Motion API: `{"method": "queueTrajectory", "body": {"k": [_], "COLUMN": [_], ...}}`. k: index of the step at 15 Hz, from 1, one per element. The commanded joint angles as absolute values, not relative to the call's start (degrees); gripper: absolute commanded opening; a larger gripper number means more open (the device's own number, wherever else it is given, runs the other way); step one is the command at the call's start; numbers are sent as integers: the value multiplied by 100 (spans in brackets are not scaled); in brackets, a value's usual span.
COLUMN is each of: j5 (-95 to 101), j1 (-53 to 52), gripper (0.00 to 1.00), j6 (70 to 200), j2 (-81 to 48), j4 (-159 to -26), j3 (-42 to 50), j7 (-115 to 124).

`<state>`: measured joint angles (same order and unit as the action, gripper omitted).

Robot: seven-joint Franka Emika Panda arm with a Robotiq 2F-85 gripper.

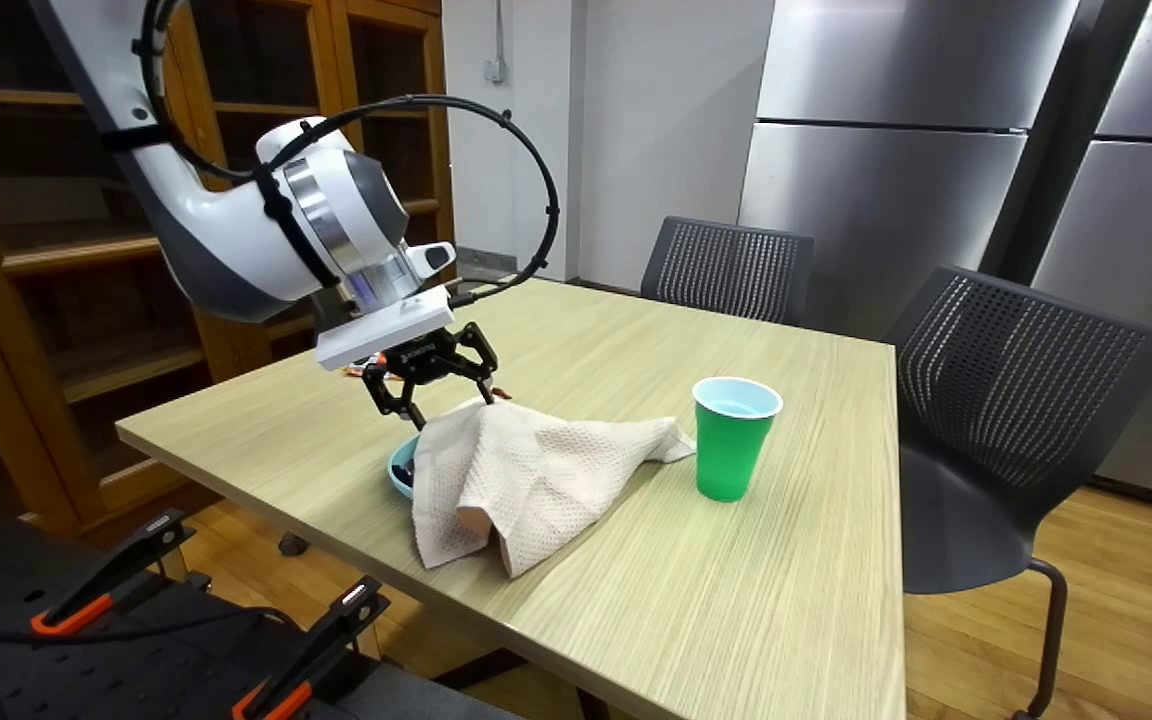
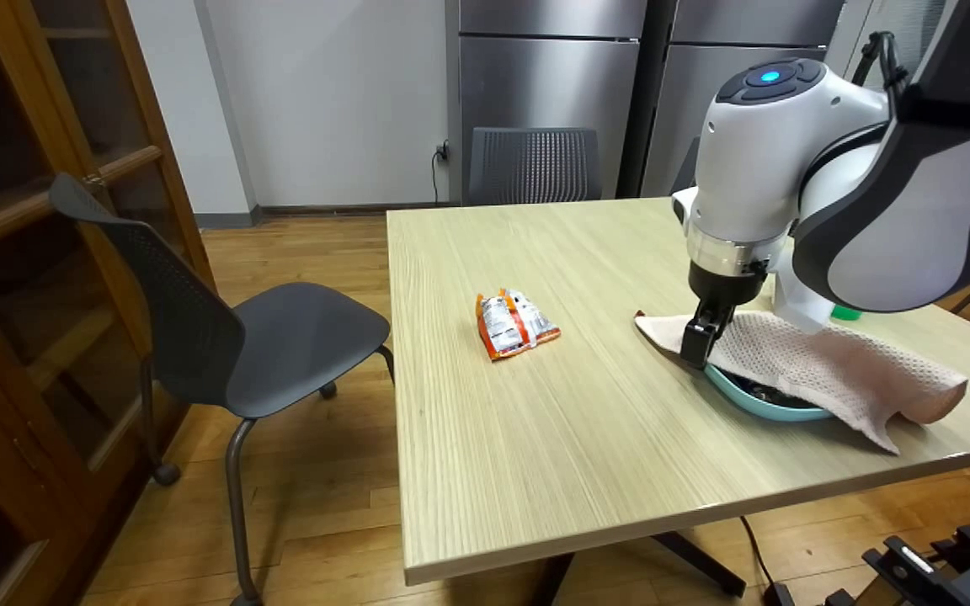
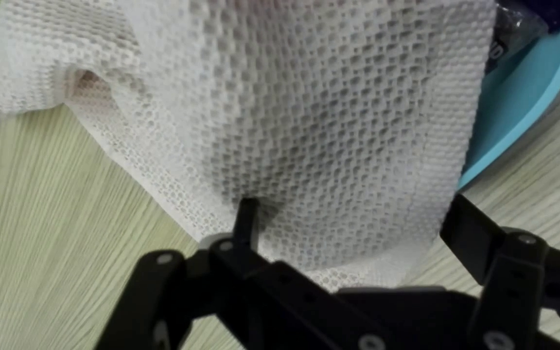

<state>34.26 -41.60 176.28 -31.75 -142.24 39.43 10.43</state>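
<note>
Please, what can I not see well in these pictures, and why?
In the wrist view: the blue dish and its contents, partly under the towel, partly cut off.
In an exterior view: the green cup, mostly behind the robot arm.
In an exterior view: the snack packet, its print too small.
In an exterior view: the snack packet, partly behind the gripper.

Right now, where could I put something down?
Bare tabletop lies between the orange packet and the blue bowl, and between the green cup and a chair. It's crowded at the bowl: the cloth drapes partly over it, the open jaws at the cloth's edge.
</note>
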Motion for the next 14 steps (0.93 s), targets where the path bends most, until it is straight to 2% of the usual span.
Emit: {"method": "queueTrajectory", "body": {"k": [1,4,9,11,14], "j5": [3434,3432,3425,3425,3415], "j1": [-4358,-4403,-4440,-4441,-4395], "gripper": [66,40,3,0,1], "j6": [17744,17745,17756,17755,17732], "j2": [-3272,-3278,-3298,-3294,-3264], "j4": [-14243,-14252,-14265,-14279,-14292], "j3": [4089,4092,4096,4130,4101], "j7": [1189,1192,1207,1205,1166]}}
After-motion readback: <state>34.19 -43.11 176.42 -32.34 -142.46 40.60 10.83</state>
